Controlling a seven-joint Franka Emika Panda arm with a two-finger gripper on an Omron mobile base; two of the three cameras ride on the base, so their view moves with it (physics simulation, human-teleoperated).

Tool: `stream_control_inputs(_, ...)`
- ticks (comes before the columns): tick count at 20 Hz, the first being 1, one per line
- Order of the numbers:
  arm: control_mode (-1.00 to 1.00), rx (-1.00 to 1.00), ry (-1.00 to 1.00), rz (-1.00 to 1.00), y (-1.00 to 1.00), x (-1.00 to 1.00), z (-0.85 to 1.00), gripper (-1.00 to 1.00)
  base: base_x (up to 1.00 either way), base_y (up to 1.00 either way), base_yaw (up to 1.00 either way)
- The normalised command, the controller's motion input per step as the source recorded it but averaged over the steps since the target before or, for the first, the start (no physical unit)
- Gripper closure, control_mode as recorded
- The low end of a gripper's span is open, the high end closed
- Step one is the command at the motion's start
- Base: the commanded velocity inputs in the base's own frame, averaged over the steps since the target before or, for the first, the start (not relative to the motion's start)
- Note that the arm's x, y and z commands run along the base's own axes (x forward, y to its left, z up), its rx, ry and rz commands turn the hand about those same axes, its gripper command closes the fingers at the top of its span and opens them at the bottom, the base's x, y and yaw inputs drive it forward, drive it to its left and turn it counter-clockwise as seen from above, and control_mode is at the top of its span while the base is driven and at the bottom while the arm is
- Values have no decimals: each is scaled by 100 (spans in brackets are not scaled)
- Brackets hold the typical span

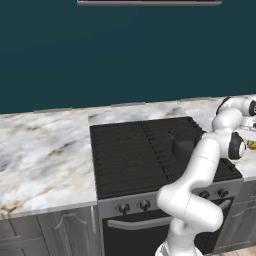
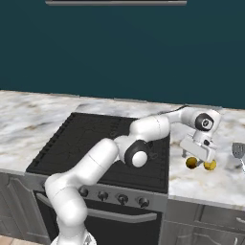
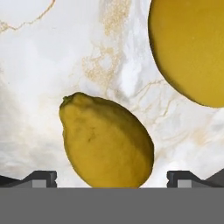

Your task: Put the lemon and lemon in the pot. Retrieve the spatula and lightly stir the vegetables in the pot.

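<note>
My arm reaches out over the stove (image 2: 110,143) and off to its right side, elbow bent low above the burners, wrist turned so my hand points down at the marble counter (image 2: 210,184). My pincer (image 2: 200,158) hangs just above two lemons and its fingers stand wide apart, holding nothing; in the hand view one dark fingertip (image 3: 41,178) sits at each lower corner with the nearer lemon (image 3: 105,142) between them, not touched by either. That lemon lies on its side on the counter, its long axis running from the pointed end at the upper left of the hand view toward the lower right. The second lemon (image 3: 192,48) lies just beside it, apart, cut off by the frame, so I cannot tell which way it points. From the right base view the pair (image 2: 192,163) rests under my hand, and the spatula (image 2: 239,152) lies further right on the counter, blade toward the wall. The pot (image 1: 186,145) stands on the stove's right burners, mostly behind my arm; I cannot see its inside.
</note>
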Motion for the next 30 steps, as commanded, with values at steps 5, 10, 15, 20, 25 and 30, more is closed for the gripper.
stream_control_inputs(5, -100, 0, 0, 0, 0, 0, -27, -100, 0, 0, 0)
stream_control_inputs(10, -100, 0, 0, 0, 0, 0, -5, -100, 0, 0, 0)
stream_control_inputs(15, -100, 0, -3, 0, 0, 0, -23, -100, 0, 0, 0)
stream_control_inputs(20, -100, 0, 0, 0, 0, 0, -1, -100, 0, 0, 0)
stream_control_inputs(25, -100, 0, 0, 0, 0, 0, 0, 100, 0, 0, 0)
stream_control_inputs(30, -100, 0, 0, 0, 0, 0, 0, 100, 0, 0, 0)
